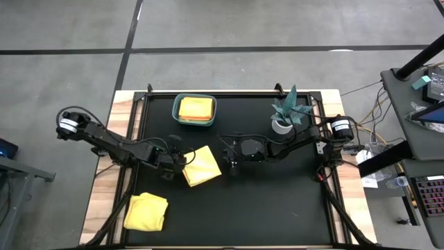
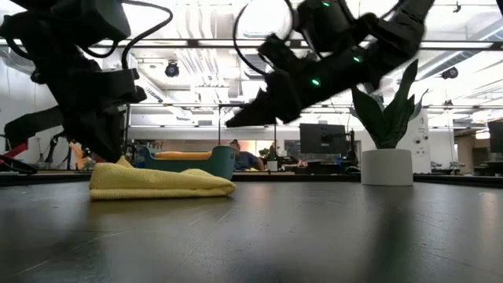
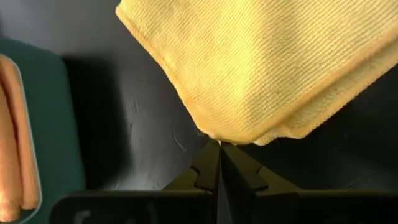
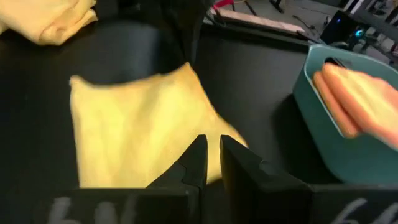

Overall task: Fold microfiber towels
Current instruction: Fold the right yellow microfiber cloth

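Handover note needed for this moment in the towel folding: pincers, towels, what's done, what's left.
Left pincer: shut on a corner of the folded yellow towel at table centre.
Right pincer: raised just right of that towel, nearly closed, holding nothing.
Crumpled yellow towel: front left, unfolded.
Teal bin: at the back, orange towels folded inside.
Left: finish the centre towel, then fold the crumpled one.

Bright ceiling lights point(image 2: 271, 20) flare at twelve o'clock in the low view, silhouetting both arms. The right wrist view is motion-blurred; the tabletop point(image 2: 314, 236) shows soft glare.
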